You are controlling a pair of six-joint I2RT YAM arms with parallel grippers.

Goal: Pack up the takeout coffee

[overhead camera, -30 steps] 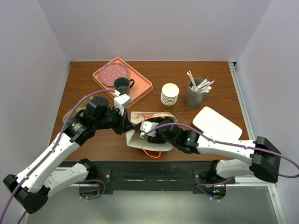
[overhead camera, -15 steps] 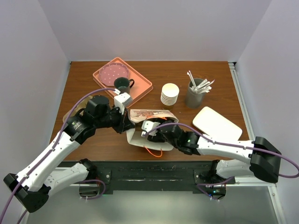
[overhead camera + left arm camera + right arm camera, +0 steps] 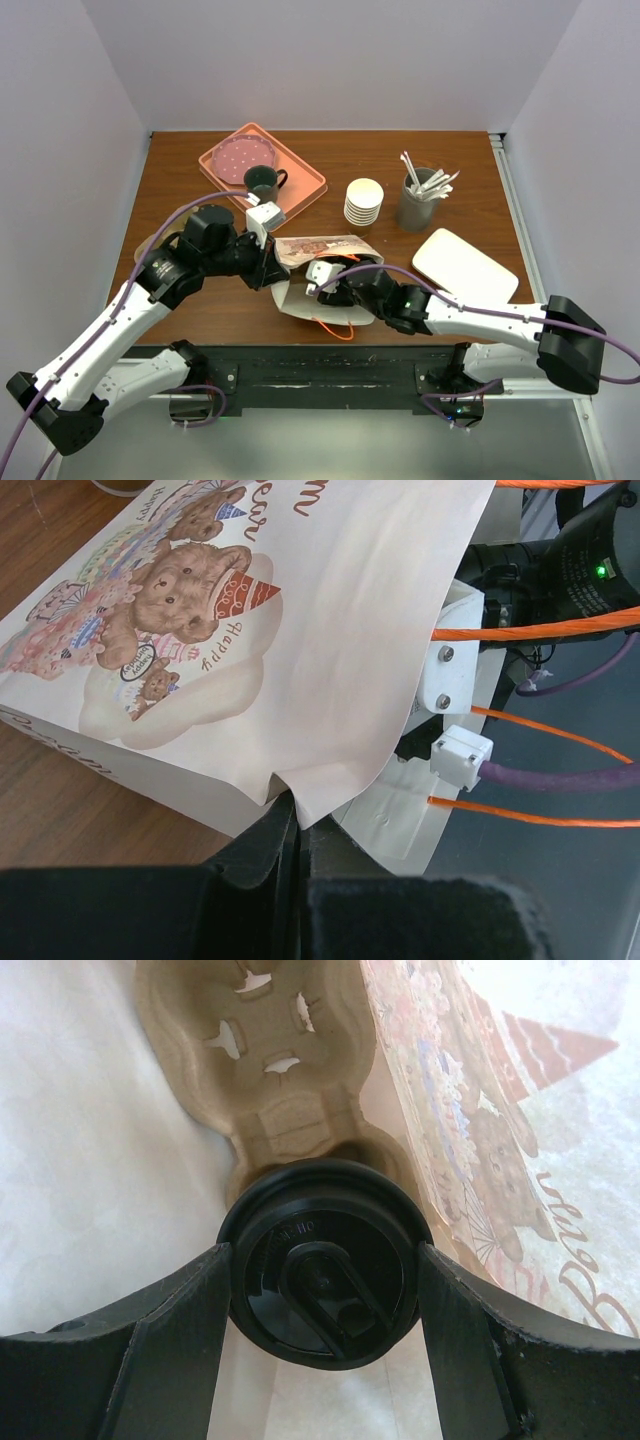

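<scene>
- Barely anything moved over the last second: the bag [image 3: 322, 247] showed a bit more of its printed side from above, and both arms sat almost where they had been.
- Left pincer [image 3: 297, 815] was squeezed together on the bag's paper edge, propping the mouth up off the tabletop [image 3: 450, 160].
- Right pincer [image 3: 320, 1278] was reaching inside the bag, clamped on the coffee cup [image 3: 300, 1230] with one finger on each side of its black lid [image 3: 345, 1260].
- So the cup was already in the bag, right up against the cardboard carrier [image 3: 270, 1060]. Couldn't tell whether it was actually seated in one of the carrier's wells, since the lid hid that.
- What I'd have worried about:
- The paper edge was only pinched at a fold, so a tug from the other arm could have slipped or torn it, and the mouth would have dropped onto the wrist.
- The bag looked to be lying on its side, so the cup was probably going in tilted. Letting go early could have rolled it off the carrier and leaked through the sip hole.
- The grip was on the lid, so pulling back crooked might have popped it.
</scene>
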